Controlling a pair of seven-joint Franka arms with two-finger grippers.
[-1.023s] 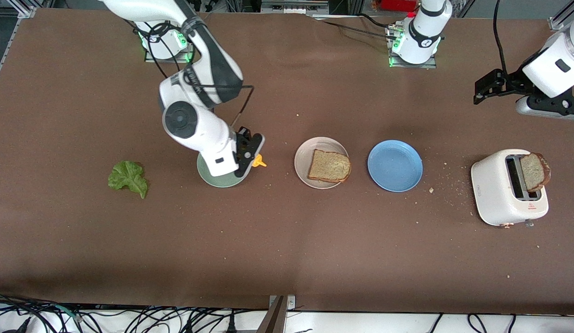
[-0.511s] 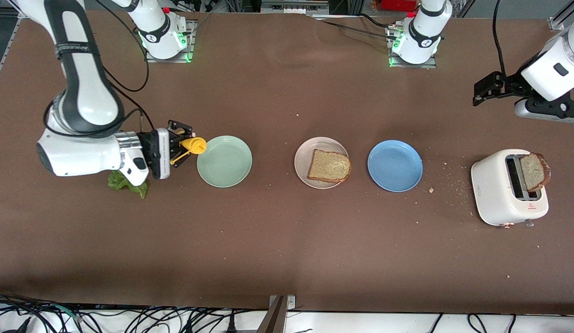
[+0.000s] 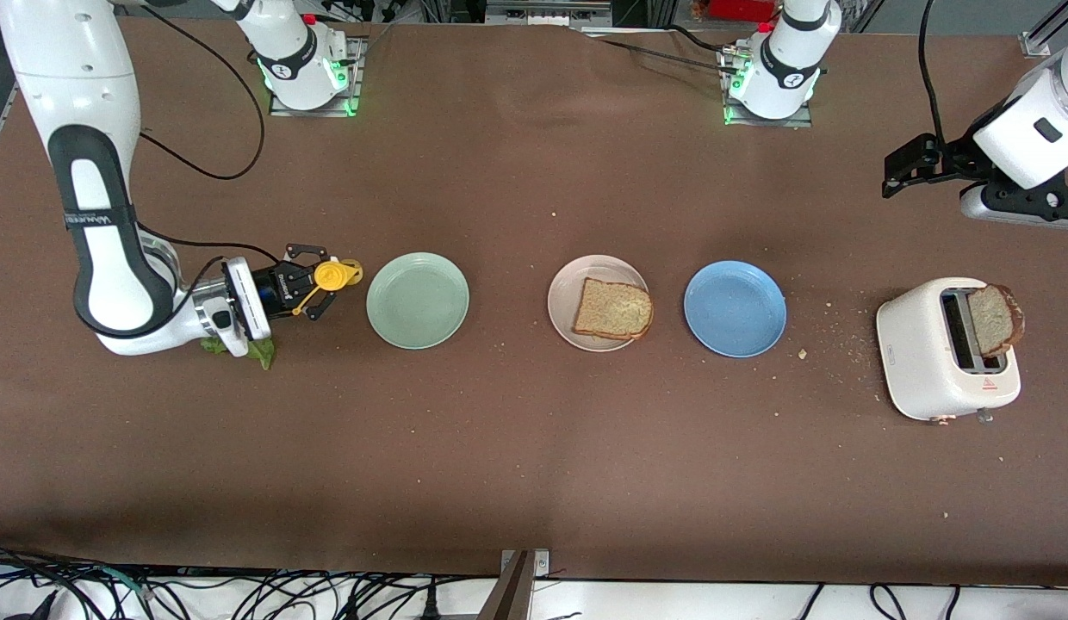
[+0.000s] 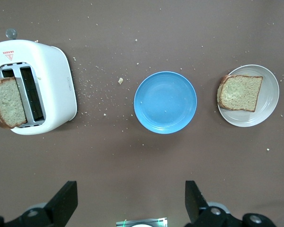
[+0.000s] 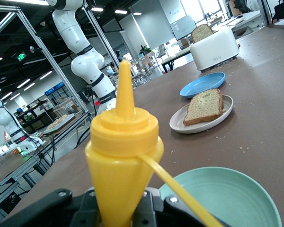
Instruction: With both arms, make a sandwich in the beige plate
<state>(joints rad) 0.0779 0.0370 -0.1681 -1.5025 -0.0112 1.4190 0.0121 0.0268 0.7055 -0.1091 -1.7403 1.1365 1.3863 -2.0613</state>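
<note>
Toward the right arm's end of the counter, the right claw [image 3: 323,280] has swung away from the mint-green plate [image 3: 418,300] and now hangs just beside it, clamped on a yellow squeeze bottle [image 3: 332,275], its wrist over the lettuce leaf [image 3: 260,351]. The beige plate [image 3: 599,302] at mid-counter holds one bread slice [image 3: 612,309]; the blue plate [image 3: 735,308] sits bare. A second slice [image 3: 995,319] stands in the toaster [image 3: 943,349]. The left claw [image 3: 909,168] waits, spread wide, near the counter's edge. Sauce seems next; lettuce and top slice remain.
</note>
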